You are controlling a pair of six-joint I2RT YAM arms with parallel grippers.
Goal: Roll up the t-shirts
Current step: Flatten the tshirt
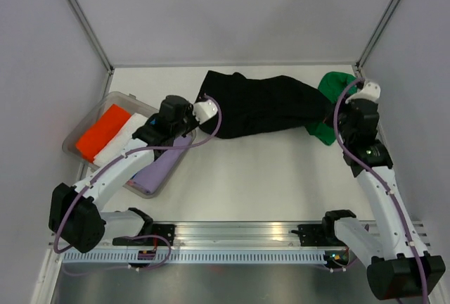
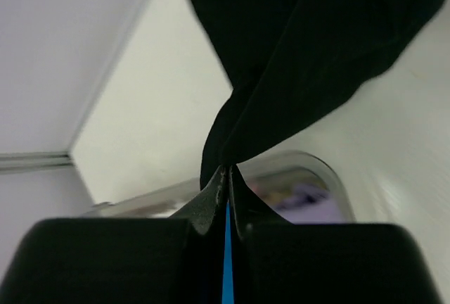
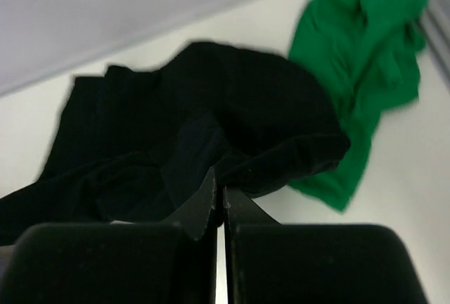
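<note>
A black t-shirt [image 1: 264,105] is held up, stretched between my grippers over the far middle of the table. A bright green t-shirt [image 1: 330,107] lies crumpled at its right end, partly under it. My left gripper [image 1: 199,112] is shut on the black shirt's left edge; in the left wrist view the cloth [image 2: 302,51] hangs from the closed tips [image 2: 228,172]. My right gripper [image 1: 336,115] is shut on the black shirt's right edge [image 3: 274,163], its tips [image 3: 219,188] pinched together. The green shirt [image 3: 358,72] lies just beyond.
A clear plastic tub [image 1: 77,135] at the left holds folded orange [image 1: 102,131], white [image 1: 123,138] and lilac [image 1: 158,170] shirts. Grey walls enclose the table on three sides. The arm bases and a rail run along the near edge.
</note>
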